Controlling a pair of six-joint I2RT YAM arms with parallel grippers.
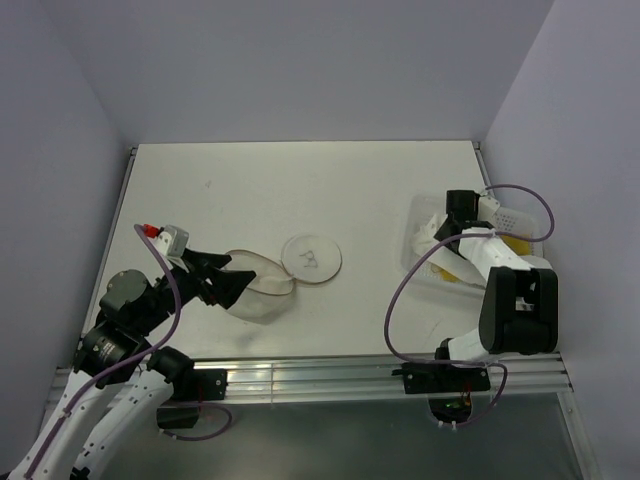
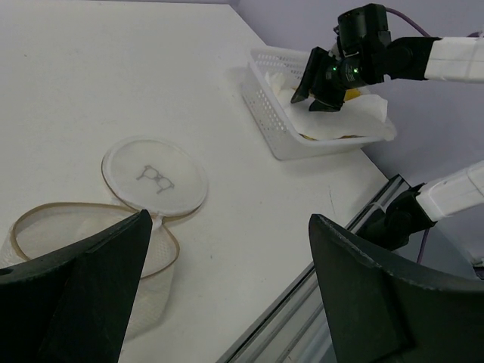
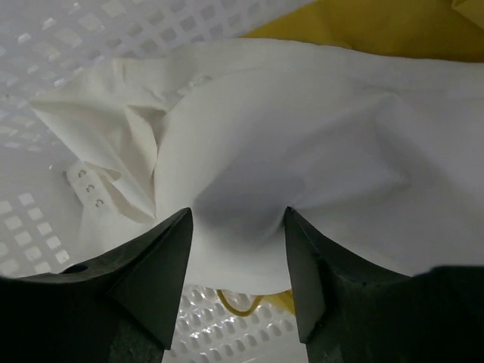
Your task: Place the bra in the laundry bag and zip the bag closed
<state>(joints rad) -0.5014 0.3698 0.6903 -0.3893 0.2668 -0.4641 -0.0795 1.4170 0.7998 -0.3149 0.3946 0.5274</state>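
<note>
The right jaws stand spread, tips pressed down into a white garment (image 3: pixel 302 136) that bulges up between them, though they have not closed on it. The left jaws are also wide apart, high over the near left of the counter (image 1: pixel 300 190), at the near-left side of the laundry bag (image 1: pixel 262 290) and gripping nothing that I can see.

The bra (image 3: pixel 378 26) lies in the white slotted basket (image 2: pixel 265 98) at the far right, mostly buried. Only a mustard-yellow band shows beyond the white garment, plus a sliver under its near edge. The white piece carries a row of hook eyelets, so it may be underwear too, but the colour marks the yellow one as the target.

The bag lies slumped and open on the counter, its round flap (image 1: pixel 311 259) folded out flat to the right, well apart from the basket.

By my reading, nothing of the task is done yet. The bra has to be freed from under the white cloth, carried left across the counter and tucked into the mesh. Then the flap must be brought over and zipped round, which probably needs one arm to steady the bag. The present grip looks likely to catch white fabric rather than yellow.
</note>
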